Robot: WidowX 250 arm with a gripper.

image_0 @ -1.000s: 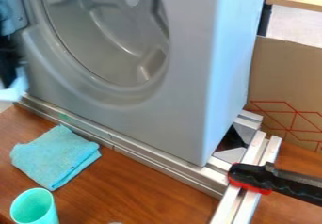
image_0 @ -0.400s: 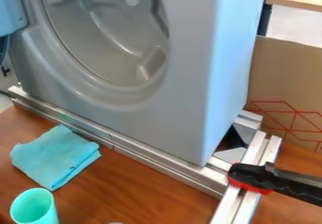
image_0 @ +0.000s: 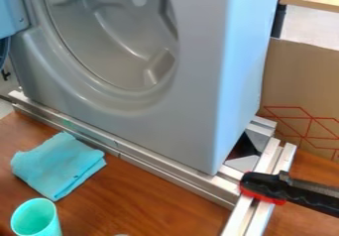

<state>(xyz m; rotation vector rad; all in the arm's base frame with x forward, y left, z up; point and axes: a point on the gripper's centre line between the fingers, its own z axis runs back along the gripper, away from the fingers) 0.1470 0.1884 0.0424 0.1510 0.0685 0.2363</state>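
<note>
Camera view: the open door [image_0: 9, 11] is seen at upper left, beside the grey machine's [image_0: 198, 76] round opening.
Light, swing-following pressure is best applied, so the metal rail [image_0: 165, 167] is not jolted; the gripper's state cannot be told.

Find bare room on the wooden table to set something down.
The widest bare patch of table lies between the cup, the folded cloth and the metal rail; a smaller one borders the cloth's left side. It is crowded at right, where rail, black handle and grey appliance come close.
</note>
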